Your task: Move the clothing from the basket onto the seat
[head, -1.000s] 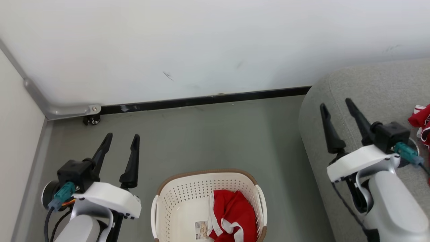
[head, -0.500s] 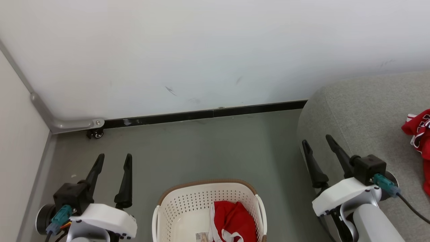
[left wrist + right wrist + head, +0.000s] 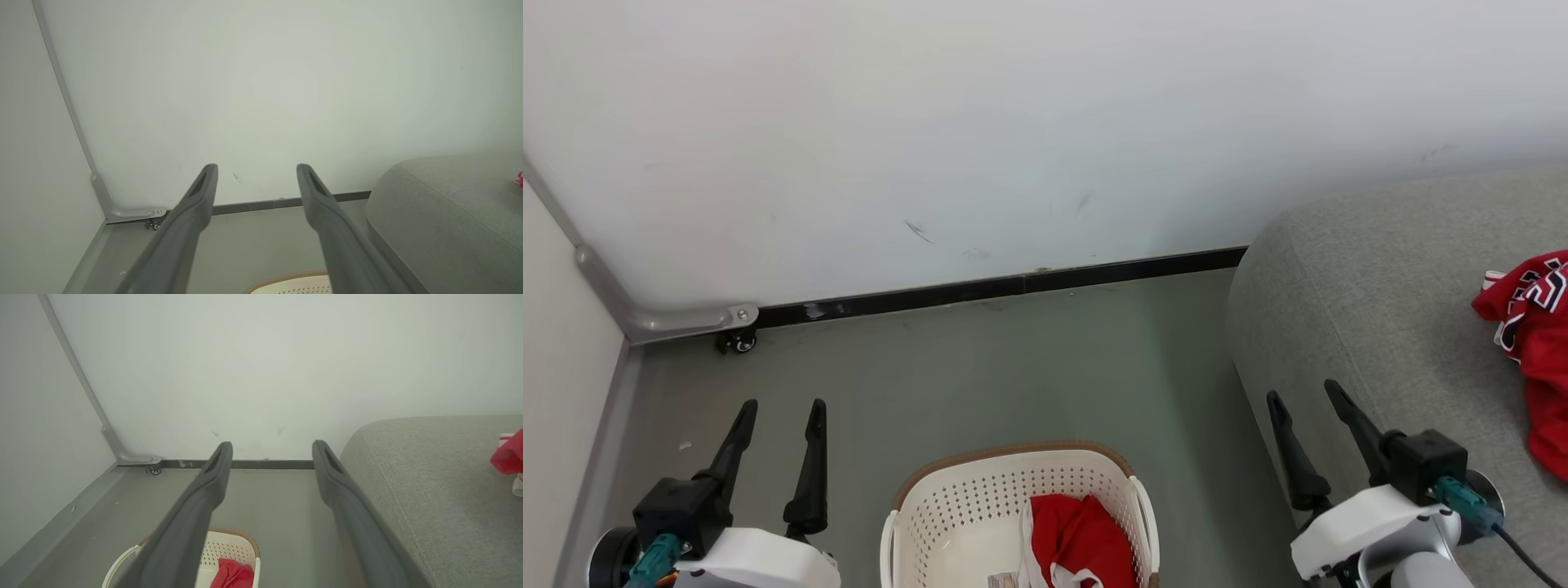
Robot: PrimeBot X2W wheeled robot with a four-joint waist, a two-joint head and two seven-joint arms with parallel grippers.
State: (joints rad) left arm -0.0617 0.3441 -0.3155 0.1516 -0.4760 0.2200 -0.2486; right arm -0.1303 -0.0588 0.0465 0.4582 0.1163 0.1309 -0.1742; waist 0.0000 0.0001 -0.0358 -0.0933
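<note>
The cream basket with a brown rim stands on the floor at the bottom centre, with red clothing bunched in its right half. More red clothing with block lettering lies on the grey seat at the right. My left gripper hangs open and empty left of the basket. My right gripper is open and empty over the seat's left edge. The right wrist view looks at the wall, with the basket and red clothing partly in view at the bottom left.
A white wall with a black baseboard closes the back. A grey metal rail with a small caster sits in the left corner. Grey floor lies open between basket, wall and seat.
The head camera has tilted, shifting the whole scene down. Both grippers now sit lower in view; the right one has drawn back from over the seat. Both stay open.
</note>
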